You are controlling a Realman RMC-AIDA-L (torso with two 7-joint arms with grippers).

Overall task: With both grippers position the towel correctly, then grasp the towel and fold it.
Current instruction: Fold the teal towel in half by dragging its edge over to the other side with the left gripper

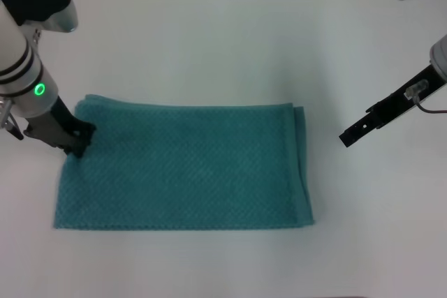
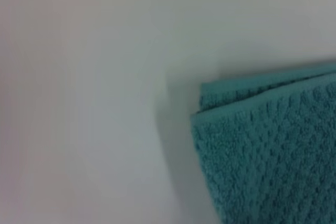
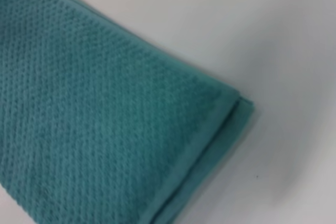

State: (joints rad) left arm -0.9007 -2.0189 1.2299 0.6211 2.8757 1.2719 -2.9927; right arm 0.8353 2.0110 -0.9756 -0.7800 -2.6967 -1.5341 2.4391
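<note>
White table (image 1: 209, 40) holds the towel (image 1: 185, 169), long axis left-right, doubled edge right; left gripper (image 1: 75, 143) clenched on its left edge, right gripper (image 1: 347, 137) apart, fingers unclear.

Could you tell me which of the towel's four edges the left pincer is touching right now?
The left pincer sits on the towel's left edge; the other three edges lie bare, and the right pincer hovers beyond the right edge.
</note>
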